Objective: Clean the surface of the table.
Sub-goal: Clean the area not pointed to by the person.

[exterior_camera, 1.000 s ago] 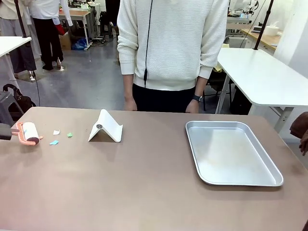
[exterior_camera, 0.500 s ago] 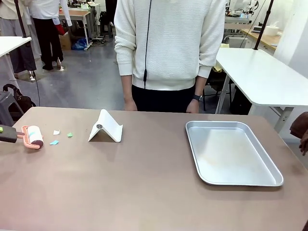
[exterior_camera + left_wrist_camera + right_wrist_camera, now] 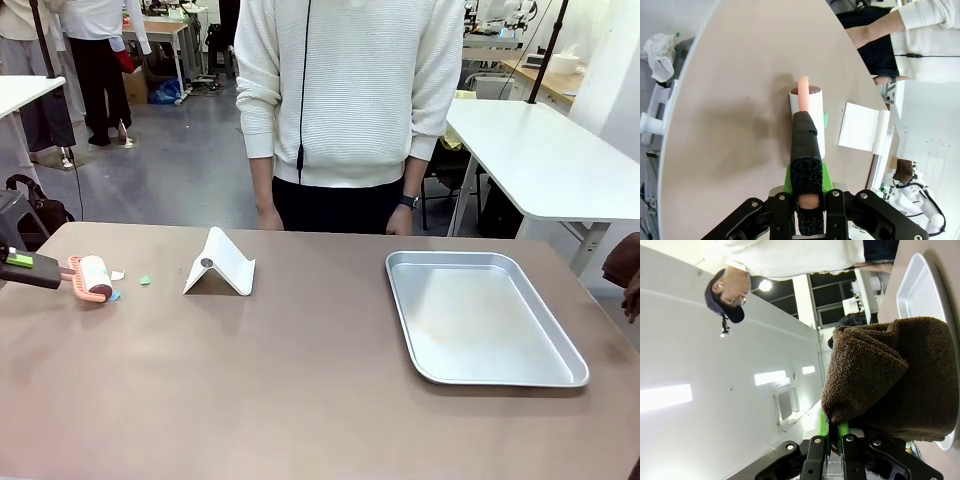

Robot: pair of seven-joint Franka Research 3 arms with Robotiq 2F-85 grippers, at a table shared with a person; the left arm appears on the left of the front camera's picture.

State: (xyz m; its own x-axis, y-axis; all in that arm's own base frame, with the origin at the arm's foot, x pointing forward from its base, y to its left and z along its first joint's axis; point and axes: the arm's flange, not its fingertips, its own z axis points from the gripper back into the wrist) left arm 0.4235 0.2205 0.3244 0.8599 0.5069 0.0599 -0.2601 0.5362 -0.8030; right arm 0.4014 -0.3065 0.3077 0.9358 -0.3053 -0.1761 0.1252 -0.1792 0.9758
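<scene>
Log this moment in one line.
left end effector: shut on lint roller, on table by scraps | right end effector: shut on brown cloth

A lab workshop: white worktables (image 3: 545,150), a cluttered bench (image 3: 162,28) and bare grey floor (image 3: 170,170).

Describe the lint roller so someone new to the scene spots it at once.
On the wide brown table, look to the far-left end in the front view, opposite the silver tray. There the left tool grips the handle of a lint roller beside small paper scraps. Unlike the white tent-shaped stand nearby, it is a white cylinder in a salmon-pink frame.
</scene>
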